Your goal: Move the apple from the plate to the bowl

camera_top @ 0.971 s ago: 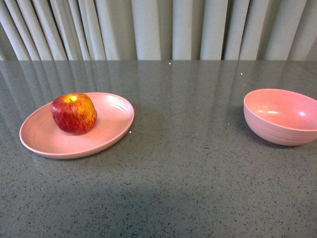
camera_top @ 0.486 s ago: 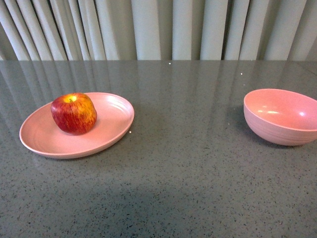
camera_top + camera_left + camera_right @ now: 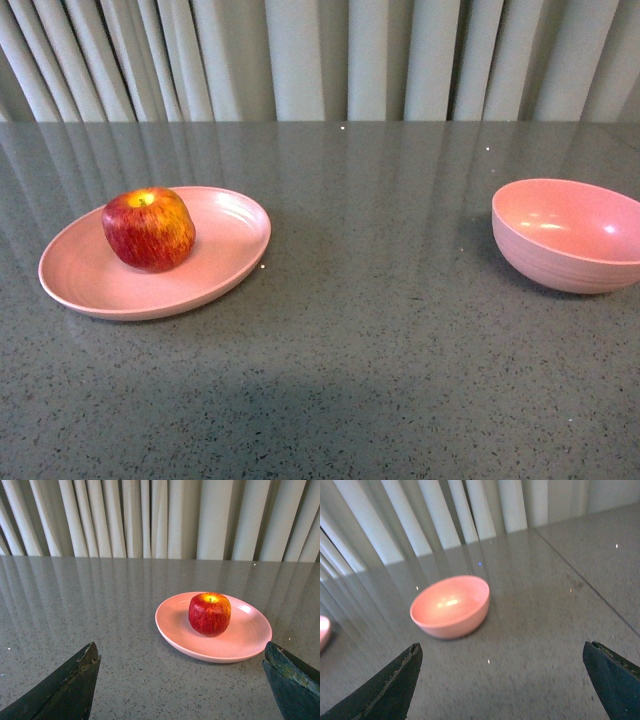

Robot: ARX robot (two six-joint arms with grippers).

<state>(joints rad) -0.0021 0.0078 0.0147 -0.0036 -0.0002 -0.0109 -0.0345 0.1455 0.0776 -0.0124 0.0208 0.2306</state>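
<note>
Two dark fingers point(image 3: 70, 690) of the left gripper point(image 3: 181, 647) are standing wide apart in the left wrist view, clasping nothing. The apple point(image 3: 209, 614) is sitting beyond them, well clear of both tips, and is showing through the gap between them. It is resting upright on the plate point(image 3: 250, 635), its yellow-green stem dip facing up, touching only the plate's shallow floor.

From the front view the apple is lying toward the plate's left part (closer to the far rim than to the near one), and the plate is lying flat on the robot's left half of the grey speckled table point(image 3: 380, 350). The bowl point(image 3: 565, 235) is standing upright on the right half, well apart from the plate, with bare tabletop between them and its pink inside catching the light.

The right gripper point(image 3: 501, 646) is likewise holding its fingers spread with nothing between them. The bowl is showing beyond those tips, apart from both, and the apple is not showing in that view at all. The right wrist picture is slightly blurred, so the ridges on the bowl's wall are hard to make out there.

Pale pleated curtain point(image 3: 320, 60) is hanging behind the table's far edge.
</note>
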